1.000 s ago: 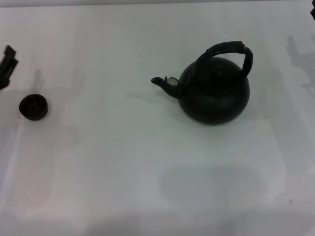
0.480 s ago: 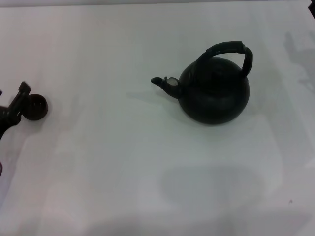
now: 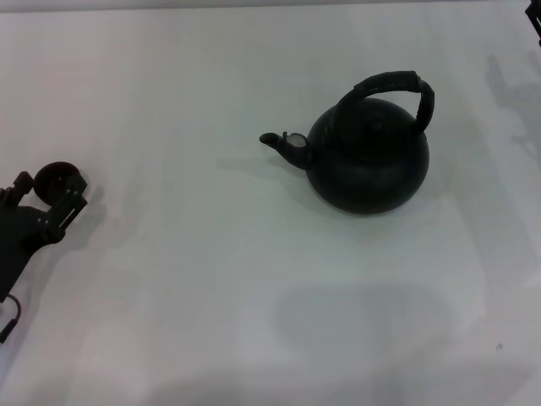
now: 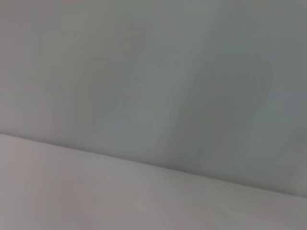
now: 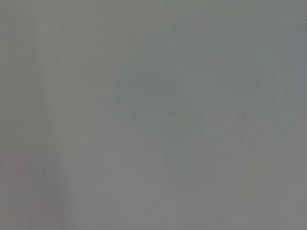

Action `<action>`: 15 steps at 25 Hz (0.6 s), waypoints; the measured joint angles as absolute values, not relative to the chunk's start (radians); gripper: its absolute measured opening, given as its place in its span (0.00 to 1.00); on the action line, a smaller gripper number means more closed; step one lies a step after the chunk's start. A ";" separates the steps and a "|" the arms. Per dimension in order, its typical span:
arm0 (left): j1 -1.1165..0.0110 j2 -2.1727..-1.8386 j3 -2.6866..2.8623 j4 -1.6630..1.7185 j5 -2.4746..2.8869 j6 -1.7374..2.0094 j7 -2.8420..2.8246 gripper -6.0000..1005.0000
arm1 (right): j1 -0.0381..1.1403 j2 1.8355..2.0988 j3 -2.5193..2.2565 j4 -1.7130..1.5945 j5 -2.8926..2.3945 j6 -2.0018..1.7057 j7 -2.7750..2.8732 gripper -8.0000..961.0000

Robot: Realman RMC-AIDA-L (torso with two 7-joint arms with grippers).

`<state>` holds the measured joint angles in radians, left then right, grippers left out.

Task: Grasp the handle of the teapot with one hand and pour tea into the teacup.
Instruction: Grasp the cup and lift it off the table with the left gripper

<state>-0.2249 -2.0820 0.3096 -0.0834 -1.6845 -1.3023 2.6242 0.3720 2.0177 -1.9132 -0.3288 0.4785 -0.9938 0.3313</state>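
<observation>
nothing poured yet. the teapot [image 3: 368,161] stands on the counter [image 3: 211,279], handle [image 3: 393,89] ungrasped. the left end effector [image 3: 46,203] sits at the teacup [image 3: 59,179], far at 9 o'clock; its opening i cannot tell. the right end effector barely shows.

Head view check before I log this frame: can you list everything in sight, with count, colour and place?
teapot: one, black, standing on the table right of centre, spout pointing toward the robot's left.
handle: one, black, arched over the teapot's top, free of any gripper.
teacup: one, dark brown-black, at the table's far left, partly hidden.
table: one, white, filling the view.
left gripper: one, black, at the left edge, right at the teacup.
right gripper: one, dark, only a sliver at the top right corner.
</observation>
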 joint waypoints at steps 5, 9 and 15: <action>-0.225 -2.083 0.307 -0.083 -1.684 -1.299 2.635 0.87 | 0.364 2.020 -1.916 -0.328 0.479 -0.994 0.331 0.75; -0.220 -2.083 0.305 -0.083 -1.685 -1.308 2.635 0.87 | 0.362 2.020 -1.916 -0.328 0.479 -0.994 0.331 0.75; -0.219 -2.083 0.304 -0.083 -1.686 -1.342 2.635 0.87 | 0.365 2.020 -1.916 -0.328 0.479 -0.994 0.331 0.76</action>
